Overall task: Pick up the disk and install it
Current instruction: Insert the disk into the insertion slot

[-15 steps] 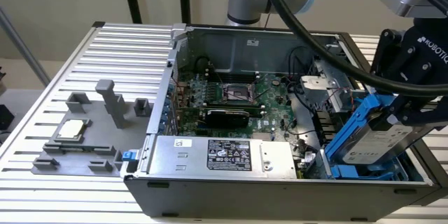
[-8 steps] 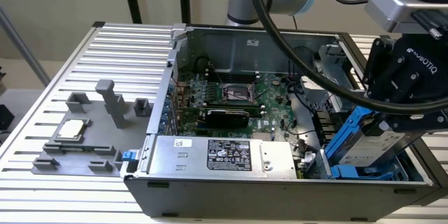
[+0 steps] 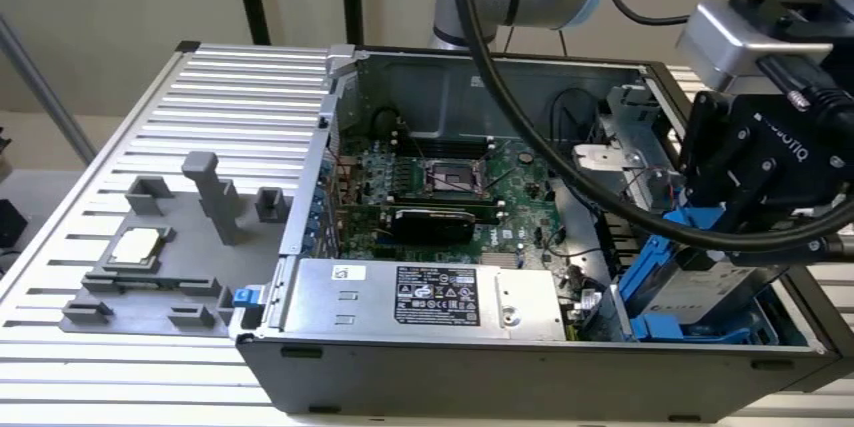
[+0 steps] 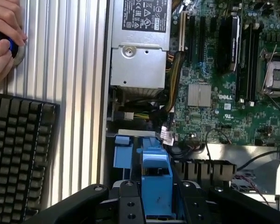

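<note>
Flat silver-grey metal disk [image 3: 697,287] in its bright blue plastic carrier is lifted and held at the case's drive bay, not yet seated
The black robot gripper [image 3: 731,247] has its fingers [image 4: 127,203] drawn in against the blue carrier from both sides, so the pick-up looks done. In the exterior view the disk hangs tilted, its lower end inside the open grey metal computer case [image 3: 534,367], at the near corner on the exterior view's right, beside the grey labelled power-supply box [image 3: 427,292] and apart from the green motherboard [image 3: 441,187]. I judge the install only partly done, since the disk sits at a slant and stands above the bay. A person's hand [image 4: 2,42] rests on the ribbed aluminium table [image 3: 227,77] near a black keyboard [image 4: 18,154]
</note>
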Available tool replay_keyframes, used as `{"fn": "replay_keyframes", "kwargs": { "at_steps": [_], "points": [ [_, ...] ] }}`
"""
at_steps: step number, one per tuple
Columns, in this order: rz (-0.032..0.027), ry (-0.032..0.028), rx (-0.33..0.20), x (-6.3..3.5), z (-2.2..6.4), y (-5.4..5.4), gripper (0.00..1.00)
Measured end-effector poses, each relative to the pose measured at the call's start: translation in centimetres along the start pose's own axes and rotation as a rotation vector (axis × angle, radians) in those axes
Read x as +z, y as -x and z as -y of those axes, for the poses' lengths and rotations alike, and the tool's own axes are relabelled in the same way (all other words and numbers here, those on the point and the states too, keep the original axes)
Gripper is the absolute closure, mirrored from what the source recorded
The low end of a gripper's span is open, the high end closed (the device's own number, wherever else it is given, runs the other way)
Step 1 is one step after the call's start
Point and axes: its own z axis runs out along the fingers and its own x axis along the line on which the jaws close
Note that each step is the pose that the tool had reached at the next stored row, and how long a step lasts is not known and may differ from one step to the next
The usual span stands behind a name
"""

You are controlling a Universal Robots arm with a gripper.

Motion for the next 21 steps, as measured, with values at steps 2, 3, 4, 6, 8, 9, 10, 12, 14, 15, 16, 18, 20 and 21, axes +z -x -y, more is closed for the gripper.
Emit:
{"fn": "replay_keyframes", "kwargs": {
  "at_steps": [2, 3, 4, 6, 8, 9, 10, 12, 14, 15, 16, 18, 20, 21],
  "points": [
    [0.0003, 0.0000, -0.005, 0.35, 0.02, 0.0, 1.00],
    [0.0002, 0.0001, -0.007, 0.53, 0.03, 0.0, 1.00],
    [0.0003, 0.0002, -0.010, 0.71, 0.04, 0.0, 1.00],
    [0.0006, 0.0003, -0.014, 1.01, 0.06, 0.0, 1.00],
    [0.0015, 0.0007, -0.017, 1.41, 0.13, 0.0, 1.00],
    [0.0018, 0.0009, -0.018, 1.53, 0.17, 0.0, 1.00],
    [0.0021, 0.0011, -0.018, 1.65, 0.22, 0.0, 1.00],
    [0.0029, 0.0016, -0.020, 1.87, 0.31, -0.1, 1.00],
    [0.0040, 0.0023, -0.021, 2.11, 0.38, -0.1, 1.00],
    [0.0042, 0.0027, -0.021, 2.23, 0.42, -0.1, 1.00],
    [0.0046, 0.0030, -0.022, 2.35, 0.46, -0.1, 1.00],
    [0.0053, 0.0037, -0.024, 2.59, 0.54, -0.1, 1.00],
    [0.0062, 0.0045, -0.025, 2.84, 0.61, -0.1, 1.00],
    [0.0064, 0.0049, -0.026, 2.95, 0.64, -0.1, 1.00]
  ]
}}
